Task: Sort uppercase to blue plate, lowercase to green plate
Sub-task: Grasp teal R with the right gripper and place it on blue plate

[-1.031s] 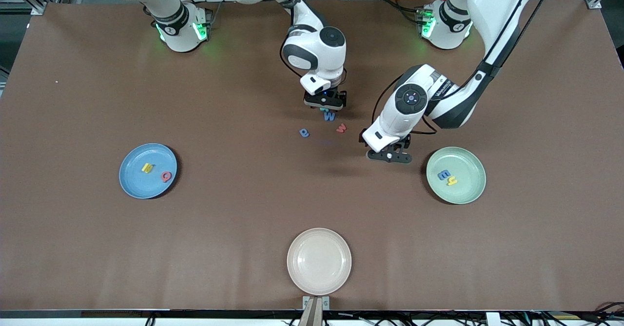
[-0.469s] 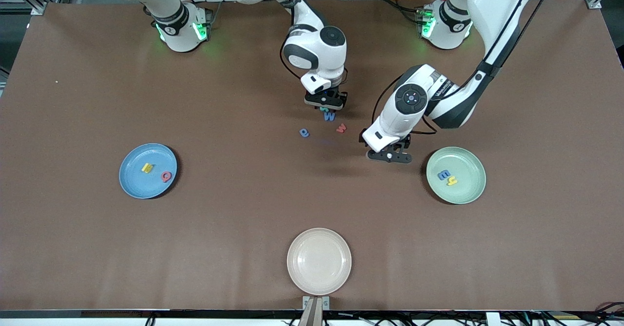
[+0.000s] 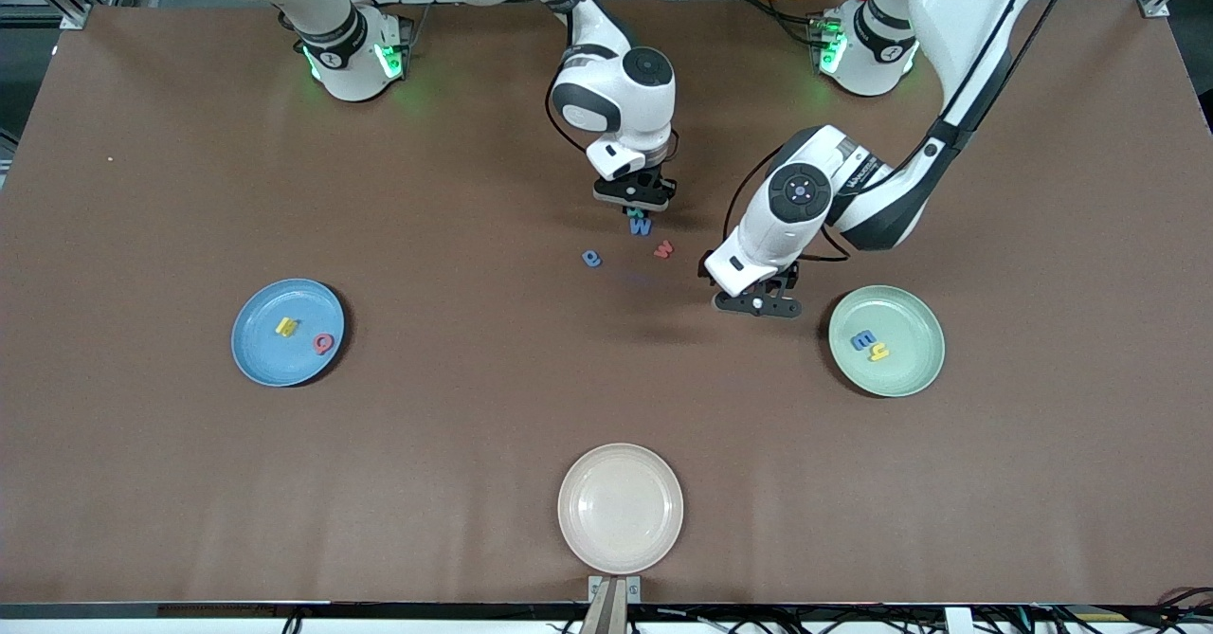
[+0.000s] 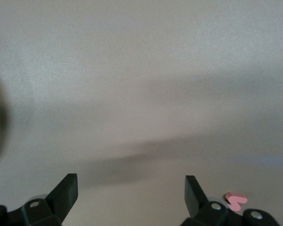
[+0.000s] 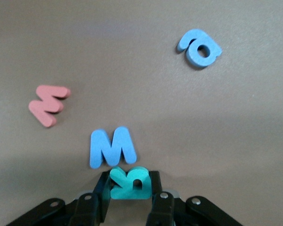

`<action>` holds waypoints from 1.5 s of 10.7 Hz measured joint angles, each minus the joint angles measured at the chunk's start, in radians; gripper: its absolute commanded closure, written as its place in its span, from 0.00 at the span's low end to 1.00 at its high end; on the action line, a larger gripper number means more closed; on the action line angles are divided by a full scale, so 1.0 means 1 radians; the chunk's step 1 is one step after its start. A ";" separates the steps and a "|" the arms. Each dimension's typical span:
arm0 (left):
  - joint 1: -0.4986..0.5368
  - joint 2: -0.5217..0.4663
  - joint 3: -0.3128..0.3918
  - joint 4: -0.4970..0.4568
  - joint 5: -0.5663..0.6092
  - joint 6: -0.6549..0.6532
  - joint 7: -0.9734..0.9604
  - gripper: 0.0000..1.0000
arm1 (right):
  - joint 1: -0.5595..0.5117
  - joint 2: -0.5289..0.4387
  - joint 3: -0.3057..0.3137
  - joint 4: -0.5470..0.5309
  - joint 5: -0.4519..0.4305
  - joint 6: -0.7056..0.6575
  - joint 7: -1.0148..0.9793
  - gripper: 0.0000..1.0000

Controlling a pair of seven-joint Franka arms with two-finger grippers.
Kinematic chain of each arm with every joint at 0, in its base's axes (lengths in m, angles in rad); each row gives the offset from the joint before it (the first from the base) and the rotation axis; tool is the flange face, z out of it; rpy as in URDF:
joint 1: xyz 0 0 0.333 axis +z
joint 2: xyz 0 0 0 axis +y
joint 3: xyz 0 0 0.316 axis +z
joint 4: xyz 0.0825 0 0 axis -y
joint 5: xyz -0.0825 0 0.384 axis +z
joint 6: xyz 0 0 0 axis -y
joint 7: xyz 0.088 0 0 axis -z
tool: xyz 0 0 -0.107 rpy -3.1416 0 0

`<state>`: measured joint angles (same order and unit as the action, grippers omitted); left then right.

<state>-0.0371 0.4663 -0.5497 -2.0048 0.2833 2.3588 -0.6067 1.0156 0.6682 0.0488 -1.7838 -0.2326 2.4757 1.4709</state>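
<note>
Since a second earlier, the right gripper point(image 3: 634, 200) had sunk slightly toward the table and its jaws had closed on the teal letter point(image 5: 128, 183), which the right wrist view showed pinched between the fingers point(image 5: 153, 188). The left gripper point(image 3: 756, 304) had not moved; it waited with jaws wide apart and empty, over bare table beside the green plate point(image 3: 910, 373).

Taking the blue W point(image 3: 642, 226) as landmark: it lay on the table touching or just beside the teal letter, the held letter being farther from the front camera. The red w point(image 3: 664, 249) lay near the W toward the left arm's end, and a small blue letter point(image 3: 591, 258) near it toward the right arm's end, both nearer the camera. The blue plate point(image 3: 261, 354), well away toward the right arm's end, held a yellow letter point(image 3: 286, 327) and a red letter point(image 3: 324, 343). The green plate held a blue letter point(image 3: 863, 339) and a yellow one point(image 3: 880, 353). A beige plate point(image 3: 621, 539) sat nearest the camera.

In the front view the teal letter was mostly hidden under the right gripper. In the left wrist view the red w point(image 4: 236, 200) was partly covered by a finger.
</note>
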 measured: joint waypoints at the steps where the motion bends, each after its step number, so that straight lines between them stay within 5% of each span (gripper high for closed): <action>1: 0.000 0.000 0.000 0.000 0.000 0.000 0.000 0.00 | -0.024 -0.012 -0.001 0.004 0.000 -0.010 -0.006 1.00; 6: -0.001 0.001 -0.002 -0.001 -0.023 0.000 -0.012 0.00 | -0.322 -0.195 0.000 0.007 0.014 -0.312 -0.392 1.00; 12: -0.118 0.031 -0.056 0.067 -0.092 0.001 -0.310 0.00 | -0.805 -0.206 -0.055 -0.010 -0.007 -0.417 -1.127 1.00; 13: -0.165 0.050 -0.046 0.088 -0.092 0.001 -0.347 0.00 | -0.851 -0.212 -0.072 -0.011 -0.008 -0.420 -1.228 0.84; 14: -0.210 0.068 -0.018 0.111 -0.097 0.001 -0.378 0.00 | -0.874 -0.217 -0.095 -0.011 -0.008 -0.421 -1.305 0.01; 16: -0.352 0.112 0.089 0.207 -0.134 -0.046 -0.441 0.04 | -0.878 -0.224 -0.119 -0.010 -0.009 -0.422 -1.372 0.00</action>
<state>-0.3887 0.5782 -0.4608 -1.7982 0.1491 2.3127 -1.0475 0.1377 0.4444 -0.0698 -1.7941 -0.2412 2.0537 0.0986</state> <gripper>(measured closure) 0.013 0.559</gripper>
